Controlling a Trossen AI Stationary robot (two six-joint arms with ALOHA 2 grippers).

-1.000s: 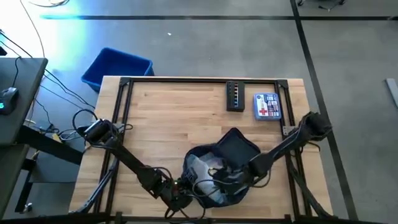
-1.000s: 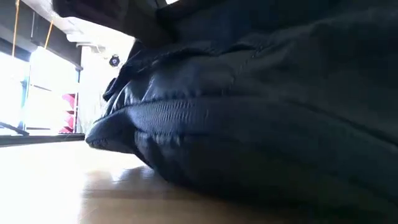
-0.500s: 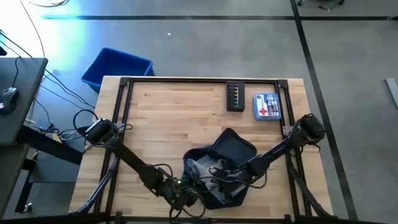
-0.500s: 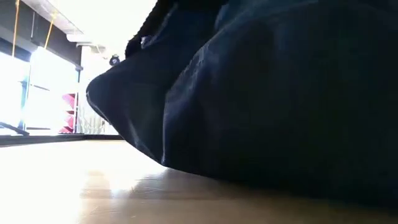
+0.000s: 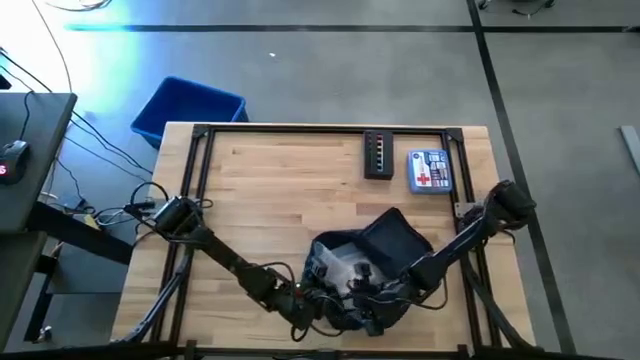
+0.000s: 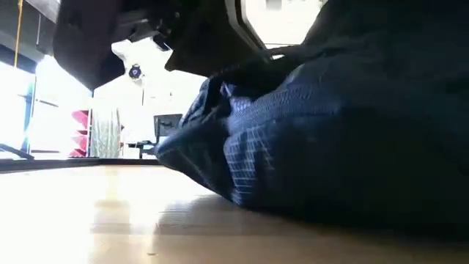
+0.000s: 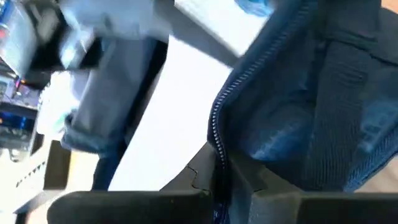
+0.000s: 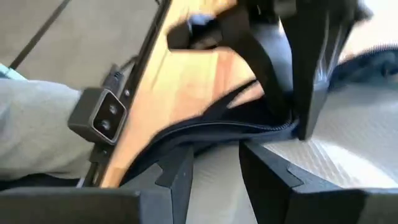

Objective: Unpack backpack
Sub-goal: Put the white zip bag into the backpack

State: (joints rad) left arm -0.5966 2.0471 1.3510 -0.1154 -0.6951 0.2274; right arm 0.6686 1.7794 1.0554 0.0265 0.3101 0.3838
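We can't make out the left gripper (image 5: 305,318) tips in the high view; they're sunk in the backpack (image 5: 365,275) folds. Right gripper (image 5: 372,300) tips are visible at the opening in the right wrist view. In the low view the backpack (image 6: 344,139) runs off the right and top edges. The pale stuff inside (image 7: 155,112) is too blurred for us to identify. Labels on the white box (image 5: 430,170) are too small to read.

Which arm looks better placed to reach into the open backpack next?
Probably the right. Its gripper sits over the backpack opening, fingers apart at the zipper edge, pale lining ahead. The left gripper is shut on the zipper edge, apparently holding it open.
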